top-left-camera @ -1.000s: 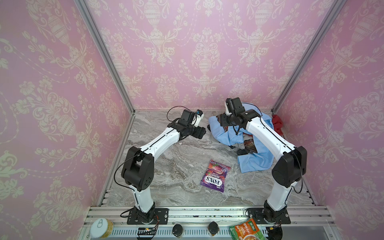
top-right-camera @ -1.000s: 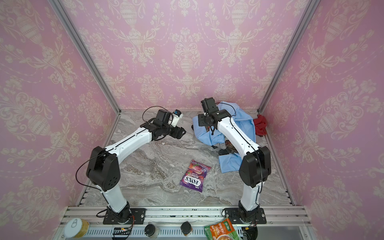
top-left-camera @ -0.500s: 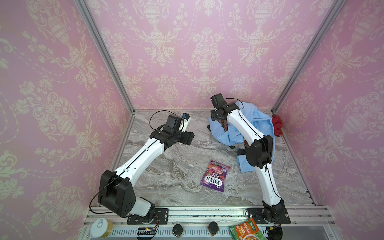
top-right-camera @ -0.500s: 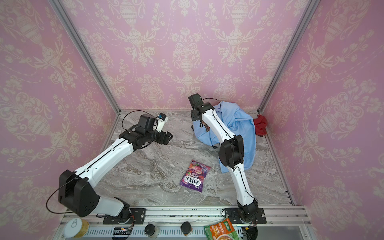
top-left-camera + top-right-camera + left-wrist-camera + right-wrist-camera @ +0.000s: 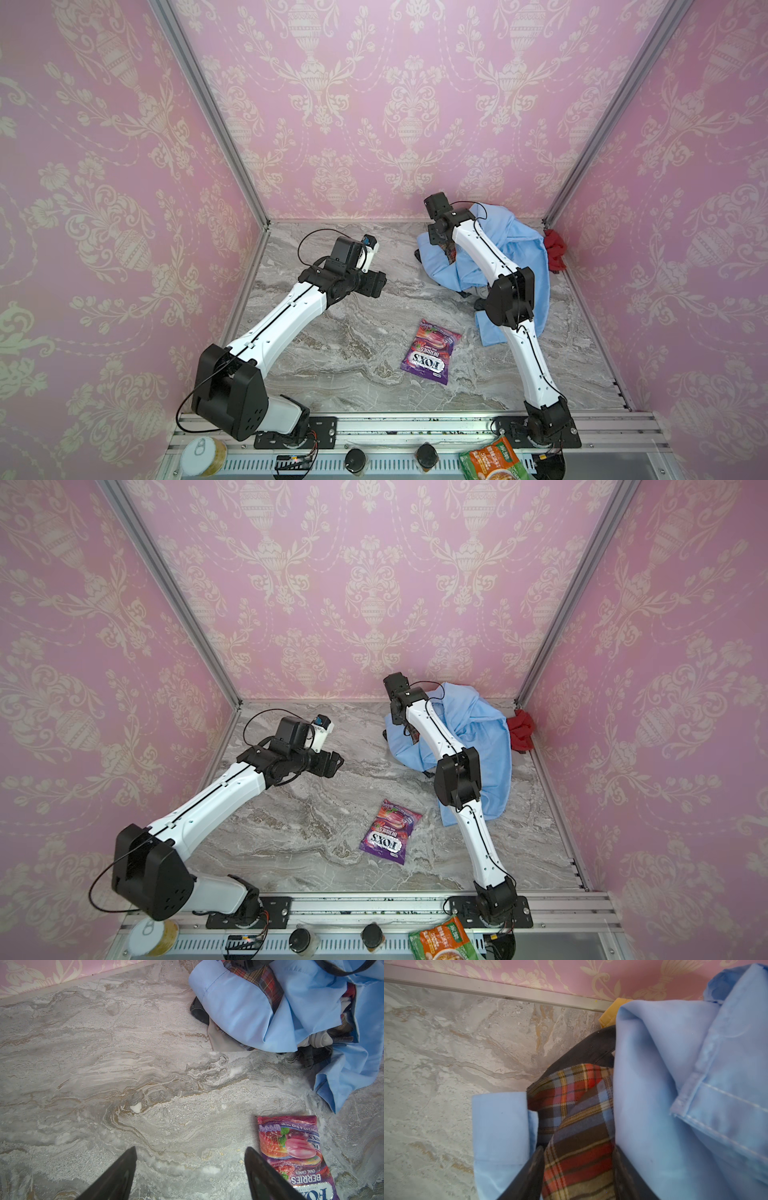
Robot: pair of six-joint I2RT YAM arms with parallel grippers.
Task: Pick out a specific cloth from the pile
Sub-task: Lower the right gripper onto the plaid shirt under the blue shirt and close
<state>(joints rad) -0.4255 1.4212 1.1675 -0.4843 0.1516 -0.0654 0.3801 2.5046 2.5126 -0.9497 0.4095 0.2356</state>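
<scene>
The pile (image 5: 515, 253) (image 5: 478, 737) lies at the back right of the marble table, mostly a light blue shirt (image 5: 664, 1084) (image 5: 245, 1012). The cloth (image 5: 577, 1122), plaid in red, brown, blue and cream, pokes out of a gap in the shirt at the pile's left side (image 5: 450, 250) (image 5: 268, 982). My right gripper (image 5: 577, 1148) (image 5: 436, 241) hovers part open above that gap, not yet gripping the cloth, which shows between both fingers. My left gripper (image 5: 190, 1148) (image 5: 376, 284) (image 5: 334, 762) hovers open over bare marble left of the pile, holding nothing.
A purple candy bag (image 5: 430, 351) (image 5: 390, 831) (image 5: 291, 1153) lies flat in front of the pile, close to my left gripper's finger. A red garment (image 5: 555, 249) sits in the back right corner. Dark (image 5: 587, 1051) and yellow (image 5: 607, 1018) pieces show under the shirt near the back wall.
The right gripper has come down at the pile's left edge and its jaws have narrowed above the plaid cloth. The left arm has drawn back to the left, away from the pile.
</scene>
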